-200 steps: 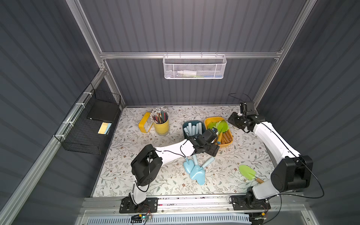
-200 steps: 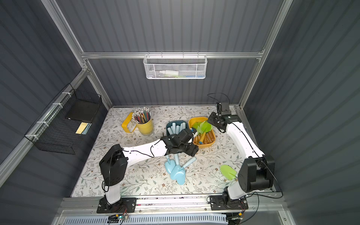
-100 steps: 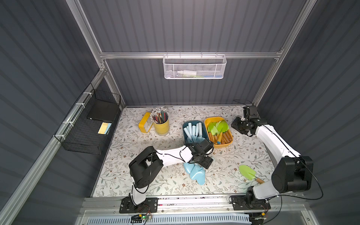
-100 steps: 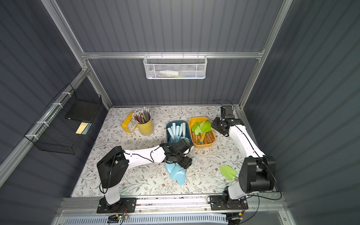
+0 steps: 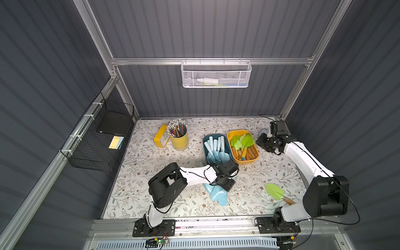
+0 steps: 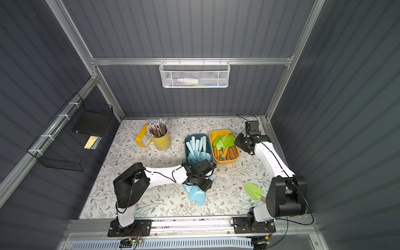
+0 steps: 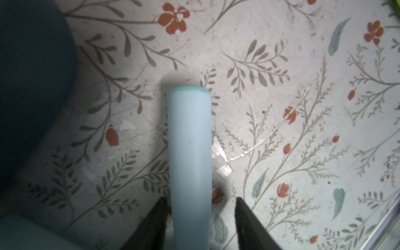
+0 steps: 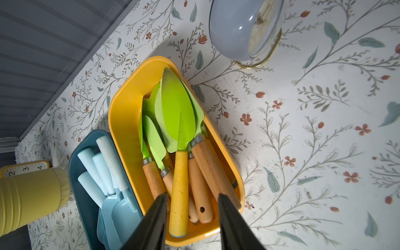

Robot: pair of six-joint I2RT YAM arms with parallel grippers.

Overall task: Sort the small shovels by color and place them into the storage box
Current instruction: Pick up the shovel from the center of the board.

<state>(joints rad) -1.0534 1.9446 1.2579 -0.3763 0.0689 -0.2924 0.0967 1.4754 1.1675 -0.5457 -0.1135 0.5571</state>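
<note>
The left hand (image 7: 200,198) is low over the table (image 7: 303,86). Its fingers stand on both sides of the handle of a pale-blue shovel (image 7: 189,140): one finger touches it, and on the other side there is a small gap. This shovel lies with other blue shovels (image 5: 218,194) on the table, near the blue box (image 5: 204,140). The right hand (image 8: 191,194) hangs a little open and empty above the yellow box (image 8: 123,121), where the green shovels (image 8: 175,112) lie. One green shovel (image 5: 275,191) lies alone on the table, well apart from both boxes.
</note>
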